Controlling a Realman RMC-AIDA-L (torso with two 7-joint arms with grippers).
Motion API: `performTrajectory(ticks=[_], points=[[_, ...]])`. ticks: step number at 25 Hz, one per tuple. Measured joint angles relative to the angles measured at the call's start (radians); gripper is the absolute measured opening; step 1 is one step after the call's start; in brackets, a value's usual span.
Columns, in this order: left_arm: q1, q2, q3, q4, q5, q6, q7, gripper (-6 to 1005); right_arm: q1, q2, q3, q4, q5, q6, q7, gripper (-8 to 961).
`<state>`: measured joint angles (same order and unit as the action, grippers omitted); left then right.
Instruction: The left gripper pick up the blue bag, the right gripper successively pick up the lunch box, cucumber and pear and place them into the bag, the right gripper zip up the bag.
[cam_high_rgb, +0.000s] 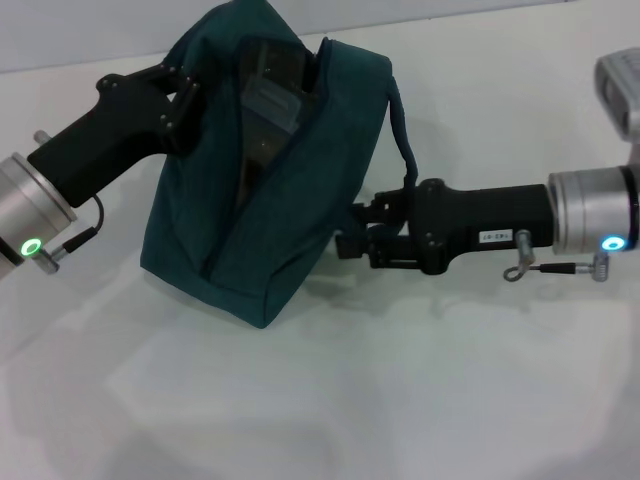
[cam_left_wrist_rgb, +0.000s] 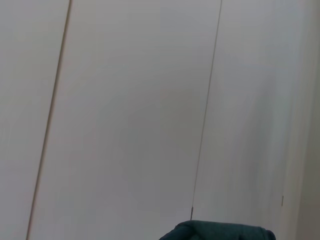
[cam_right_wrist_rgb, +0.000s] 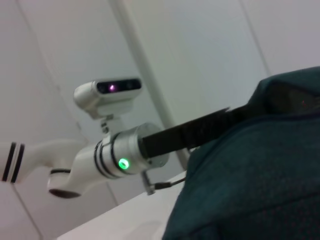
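Note:
The blue bag (cam_high_rgb: 290, 190) stands tilted on the white table, its top lifted at the far left corner, where my left gripper (cam_high_rgb: 183, 95) is shut on the fabric. Through the bag's gaping mouth a pale, see-through lunch box (cam_high_rgb: 268, 100) shows inside. My right gripper (cam_high_rgb: 348, 235) lies level, low against the bag's right side, touching or nearly touching the cloth. The right wrist view shows the bag (cam_right_wrist_rgb: 260, 175) close up, with the left arm (cam_right_wrist_rgb: 125, 155) reaching to its top edge. A corner of the bag (cam_left_wrist_rgb: 220, 231) shows in the left wrist view. Cucumber and pear are out of view.
The bag's dark strap (cam_high_rgb: 400, 130) loops down its right side just above my right gripper. An open zipper line (cam_high_rgb: 230, 220) runs down the bag's front. The white table (cam_high_rgb: 330, 400) spreads in front of the bag, and pale wall panels (cam_left_wrist_rgb: 150, 100) stand behind.

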<state>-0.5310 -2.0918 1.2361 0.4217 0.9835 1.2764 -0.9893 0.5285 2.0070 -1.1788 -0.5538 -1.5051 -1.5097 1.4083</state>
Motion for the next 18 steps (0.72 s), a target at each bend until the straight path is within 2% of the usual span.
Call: performTrajectory(ticks=[7, 13, 18], points=[[-0.001, 0.0, -0.002, 0.0, -0.003, 0.001, 0.001, 59, 0.031, 0.006, -0.014, 0.01, -0.021, 0.004, 0.003, 395], [0.017, -0.003, -0.006, -0.004, -0.013, 0.002, 0.04, 60, 0.005, 0.006, -0.001, 0.01, 0.004, 0.046, -0.029, 367], [0.028, -0.004, -0.006, -0.055, -0.088, 0.007, 0.092, 60, -0.033, 0.009, 0.001, 0.009, 0.094, 0.051, -0.103, 190]])
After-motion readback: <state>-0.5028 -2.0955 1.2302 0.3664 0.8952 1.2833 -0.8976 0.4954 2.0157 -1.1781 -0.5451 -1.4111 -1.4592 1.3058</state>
